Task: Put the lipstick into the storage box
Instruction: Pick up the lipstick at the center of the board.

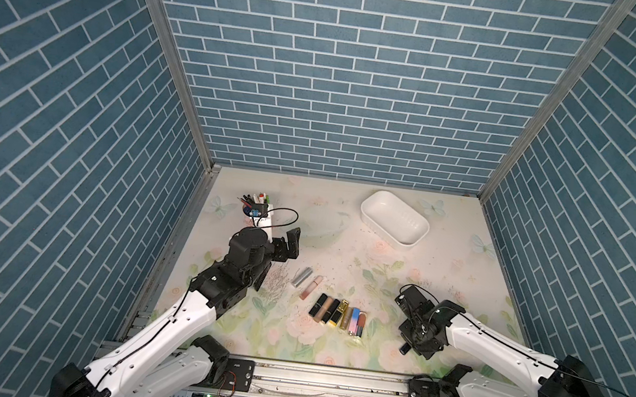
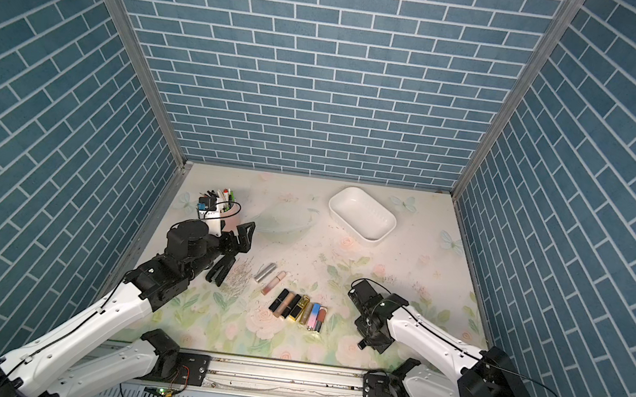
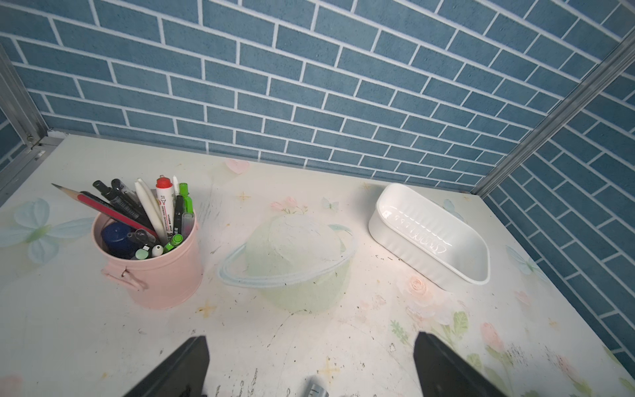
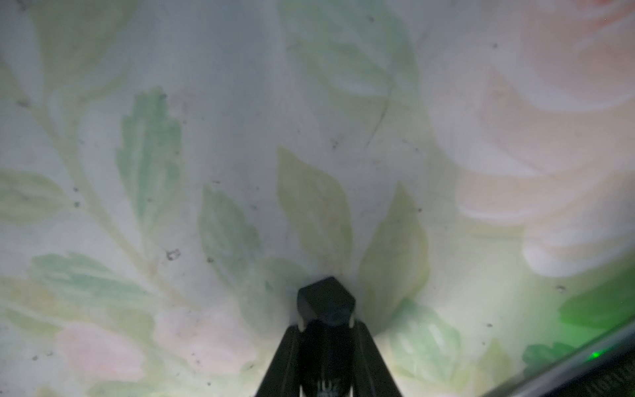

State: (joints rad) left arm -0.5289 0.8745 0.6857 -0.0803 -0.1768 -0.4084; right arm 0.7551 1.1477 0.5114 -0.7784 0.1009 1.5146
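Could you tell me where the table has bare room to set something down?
Free: the mat between the pink pen cup and the storage box, and from that box to the lipstick row. Crowded: the near middle, between the open left gripper and the right gripper holding a black lipstick.

A round pink metal cup [image 3: 161, 275] filled with pens [image 3: 165, 206] and a pencil [image 3: 92, 202] is set on a pale floral-printed tabletop [image 3: 86, 326], enclosed by blue brick-patterned walls [image 3: 309, 68].
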